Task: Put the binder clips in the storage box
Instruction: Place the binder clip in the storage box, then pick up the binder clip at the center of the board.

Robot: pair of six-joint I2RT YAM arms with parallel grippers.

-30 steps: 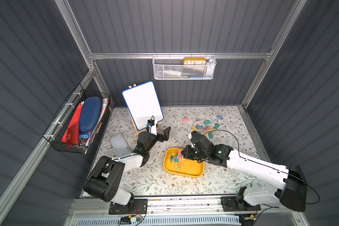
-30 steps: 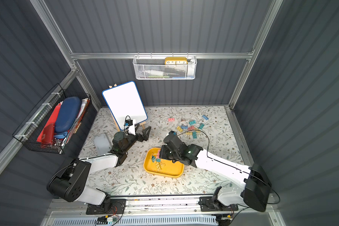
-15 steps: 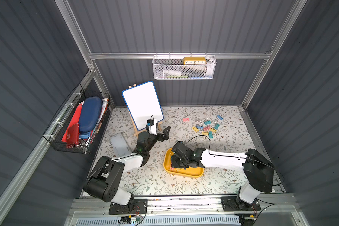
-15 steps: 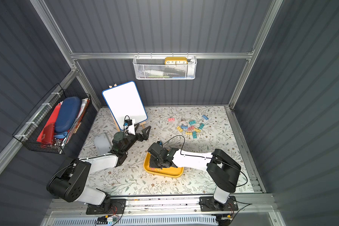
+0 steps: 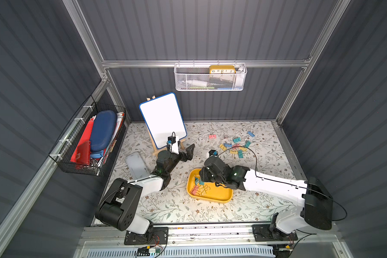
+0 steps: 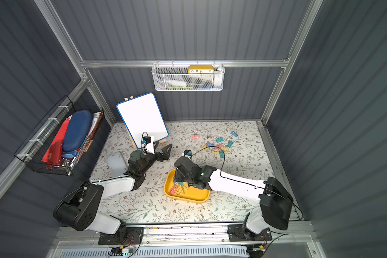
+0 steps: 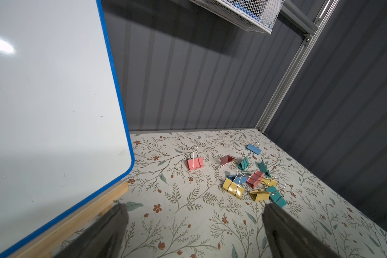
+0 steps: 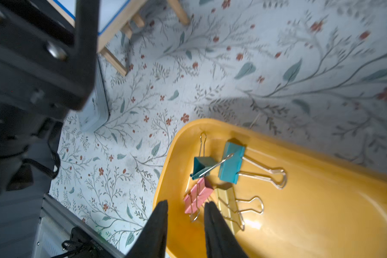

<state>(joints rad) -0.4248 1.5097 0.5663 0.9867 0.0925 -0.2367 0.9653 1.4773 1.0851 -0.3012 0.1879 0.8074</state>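
The yellow storage box lies on the floral mat near the front. My right gripper hangs over its left end, open, with nothing between its fingers. Just past the fingertips lies a pink binder clip, beside a yellow one and two teal ones inside the box. Several more binder clips are scattered at the back right of the mat, one pink clip apart from them. My left gripper is open and empty, short of that pile.
A whiteboard on a wooden easel stands at the back left, close to the left gripper. A pale flat lid lies by the left arm. A black wire basket hangs on the left wall, and a white mesh basket on the back wall.
The right gripper's jaws have parted over the box's left end, and the pink clip now lies free in the box. The left arm has not moved.
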